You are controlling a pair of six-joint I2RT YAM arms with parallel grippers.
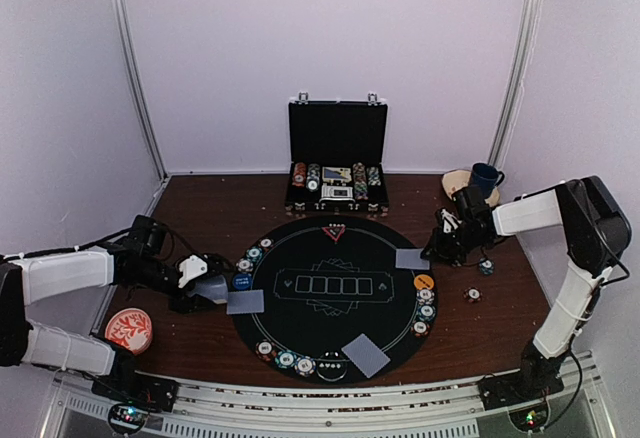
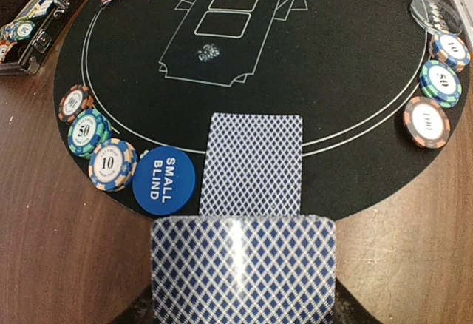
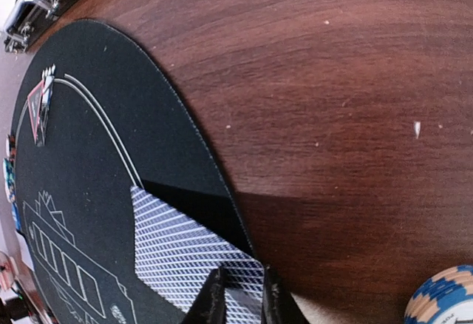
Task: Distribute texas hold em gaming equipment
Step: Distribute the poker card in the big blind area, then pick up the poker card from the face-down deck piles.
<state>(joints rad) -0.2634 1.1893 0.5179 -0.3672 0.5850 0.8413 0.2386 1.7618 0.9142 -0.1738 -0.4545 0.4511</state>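
The round black mat [image 1: 330, 343] lies centre-table; at its nine o'clock our left gripper [image 1: 207, 288] is clamped on the deck [image 2: 242, 268]; at two o'clock our right gripper [image 3: 242, 299], jaws slightly apart, hovers over a dealt card [image 3: 177, 254]; we judge cards thin, slick and bendy, best pinched at an edge; the blue button [image 2: 164, 180] reads SMALL BLIND; the chips [image 2: 112, 164] read 10 and 50.
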